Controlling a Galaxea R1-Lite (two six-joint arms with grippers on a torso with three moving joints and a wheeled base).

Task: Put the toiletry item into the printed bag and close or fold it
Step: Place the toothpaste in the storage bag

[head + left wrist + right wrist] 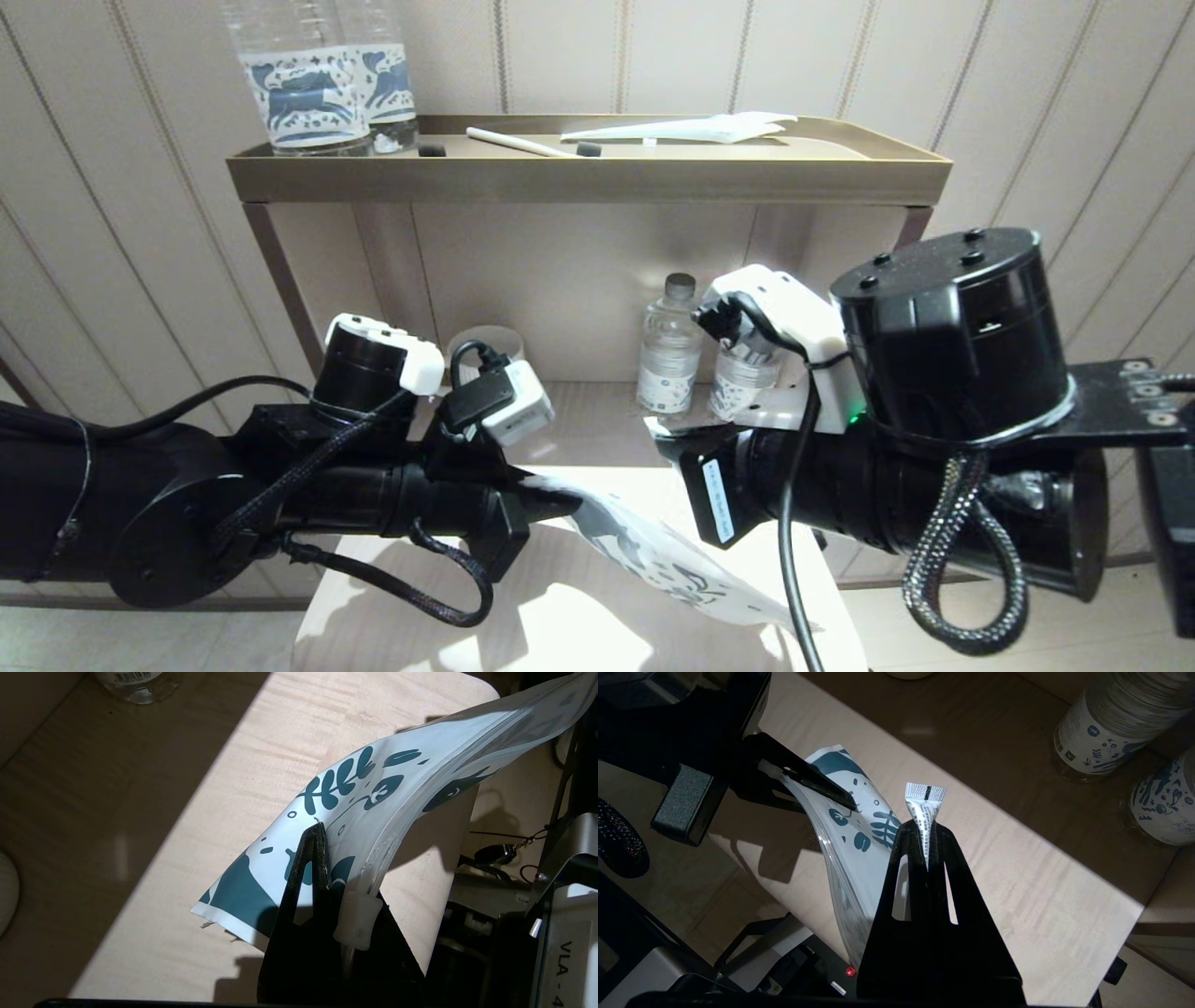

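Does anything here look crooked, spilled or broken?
Nothing is spilled or broken. The printed bag hangs bent in the air, pinched at one end by the left gripper. The right gripper pinches a small sachet beside it, not yet inside.

Printed bag (653,551) above table (579,635)

Left arm (233,504): black cylindrical links; braided black cable looped beneath; smooth black cable behind.
Left wrist camera (509,401): white and black block on the link, black cable plugged in.
Left gripper (314,849): black tapered fingers with slot cut-outs.
Right arm (934,485): black links; large round black joint cap with four screws; green light at its edge.
Right arm cabling: silver-black braided loop; thin black cable.
Right arm marking: white label strip.
Right gripper (927,833): black slotted fingers.
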